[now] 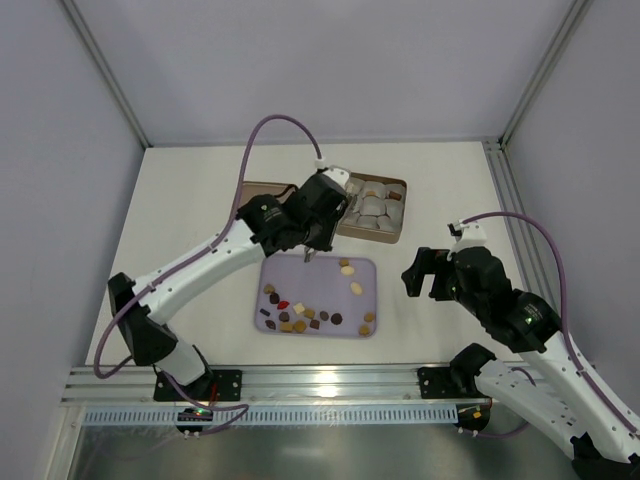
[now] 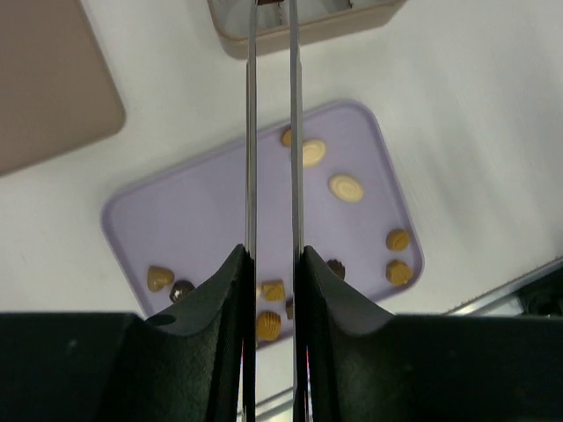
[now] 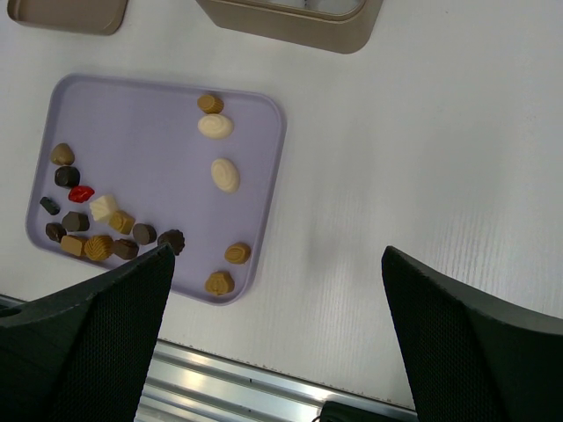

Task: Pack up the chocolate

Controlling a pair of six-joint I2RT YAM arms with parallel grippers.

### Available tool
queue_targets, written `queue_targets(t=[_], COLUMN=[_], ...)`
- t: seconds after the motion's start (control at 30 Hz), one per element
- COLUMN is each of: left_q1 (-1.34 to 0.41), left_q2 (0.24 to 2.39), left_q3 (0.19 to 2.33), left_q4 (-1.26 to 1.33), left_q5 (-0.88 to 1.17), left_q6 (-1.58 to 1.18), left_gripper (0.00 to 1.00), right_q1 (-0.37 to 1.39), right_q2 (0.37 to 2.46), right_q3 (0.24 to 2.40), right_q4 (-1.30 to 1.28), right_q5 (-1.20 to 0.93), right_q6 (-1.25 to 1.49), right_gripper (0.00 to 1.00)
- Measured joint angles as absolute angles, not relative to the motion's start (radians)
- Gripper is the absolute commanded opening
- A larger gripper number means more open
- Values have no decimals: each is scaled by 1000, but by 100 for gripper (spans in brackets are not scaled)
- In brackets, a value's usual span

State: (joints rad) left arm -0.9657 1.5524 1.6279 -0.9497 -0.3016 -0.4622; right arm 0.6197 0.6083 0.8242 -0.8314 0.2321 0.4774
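Packing is under way: chocolate (image 1: 300,318) lies on the tray (image 1: 310,280), lower centre. Left pincer (image 1: 308,256) hangs over its upper edge, blades narrowly parted; I cannot tell if it grips anything. Right pincer (image 1: 425,280) is wide apart. Next probably comes a careful drop into the box (image 1: 402,212).

Chocolate pieces (image 3: 121,221) counted on the tray: eighteen
Dark brown pieces (image 3: 67,176): seven
Caramel-tan pieces (image 3: 98,247): seven
Cream pieces (image 3: 225,174): three
Red pieces (image 3: 81,193): one
Pieces by the tray's right edge: five, being two cream and three caramel-tan
Pieces toward the tray's near left corner: thirteen
Lilac trays (image 3: 149,123): one
Tan boxes (image 3: 290,25): one
Pale grey cup liners (image 1: 370,207) in the box: several; exact count not legible, part covered by the left arm (image 1: 200,265)
Flat brown lids (image 2: 44,79): one
Robot arms: two, the second being the right arm (image 1: 520,320)
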Motion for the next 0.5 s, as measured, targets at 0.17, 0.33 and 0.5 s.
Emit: queue_targets(t=[0.17, 0.33, 0.5], left_q1=[-881, -842, -824], left_q2=[1680, 1794, 1871], left_q3=[1753, 1837, 1877], left_q4=[-921, -915, -910], left_q5=[-263, -239, -215], left_q6=[-398, -351, -322], left_gripper=[24, 25, 25], right_q1=[620, 620, 620], right_q2=[608, 608, 608], right_q3=[824, 824, 825], right_q4=[-832, -832, -832], right_q5=[233, 233, 233], right_q6=[477, 477, 477], right_gripper=[100, 100, 100])
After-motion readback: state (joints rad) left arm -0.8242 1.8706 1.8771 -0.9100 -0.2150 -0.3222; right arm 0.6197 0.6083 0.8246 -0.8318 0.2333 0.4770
